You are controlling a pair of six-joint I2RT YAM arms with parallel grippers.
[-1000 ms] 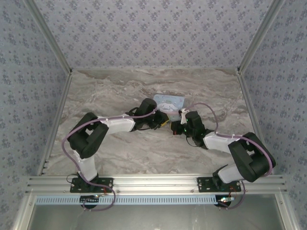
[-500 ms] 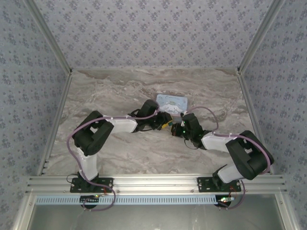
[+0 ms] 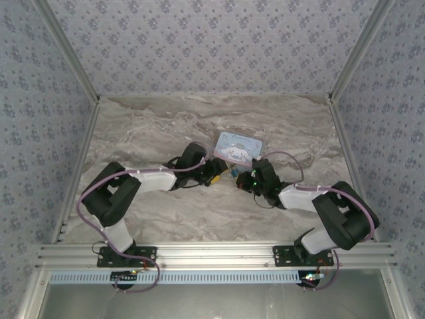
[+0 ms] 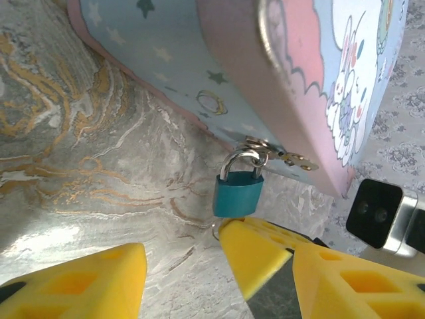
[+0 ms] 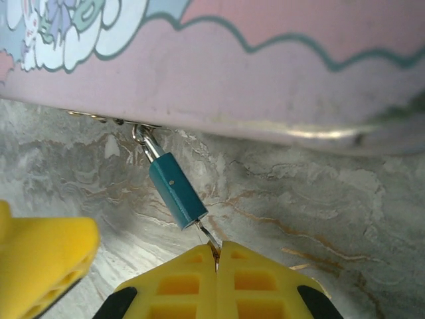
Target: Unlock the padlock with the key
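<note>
Pinching key (image 5: pixel 204 234) beneath padlock (image 5: pixel 176 190): right gripper (image 5: pixel 216 256).

Most of the key (image 5: pixel 206 234) was hidden, pinched between the closed fingers of the right gripper (image 5: pixel 218 256), with just a thin metal sliver showing below the padlock (image 5: pixel 176 191), whose keyhole could not be seen. The tin (image 5: pixel 265 73) ran off the top edge of both wrist views. In the overhead view the padlock was a small teal shape between the grippers.
</note>
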